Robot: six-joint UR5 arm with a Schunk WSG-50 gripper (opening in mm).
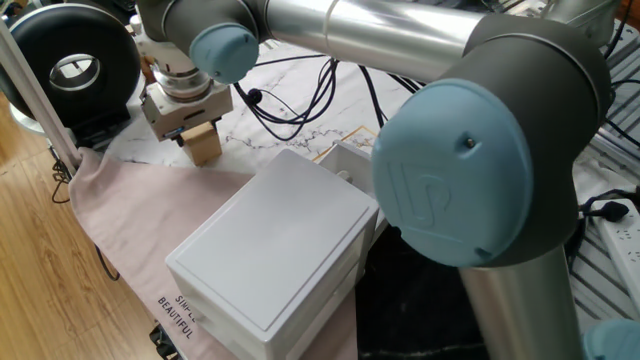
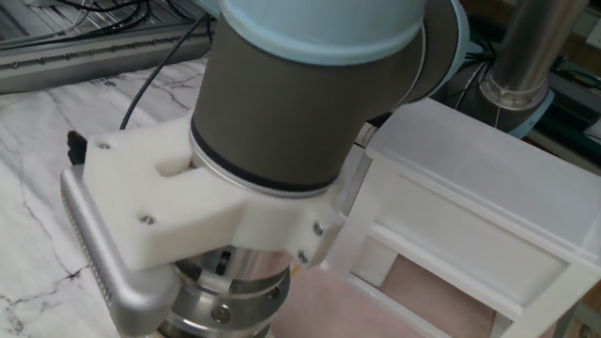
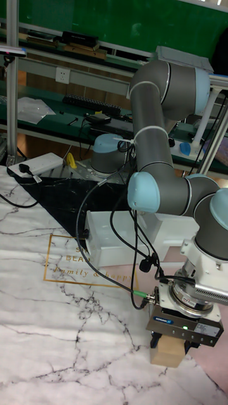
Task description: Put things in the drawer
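Observation:
The small light-brown wooden cube (image 1: 204, 148) rests on the marble table at the edge of the pink cloth, also seen in the tall fixed view (image 3: 168, 354). My gripper (image 1: 197, 132) points straight down onto it, fingers straddling its top, and looks closed on it. The white cabinet (image 1: 270, 250) stands to the right of the cube. Its drawer (image 1: 358, 165) is pulled out on the far side, seen in the tall fixed view as a white tray (image 3: 111, 247). In the other fixed view my wrist fills the picture and hides the cube and fingers.
A black round device (image 1: 70, 65) and a white pole (image 1: 35, 90) stand left of the cube. Black cables (image 1: 300, 100) trail over the marble behind it. The pink cloth (image 1: 130, 200) lies under the cabinet. A power strip (image 3: 41, 163) sits at the far edge.

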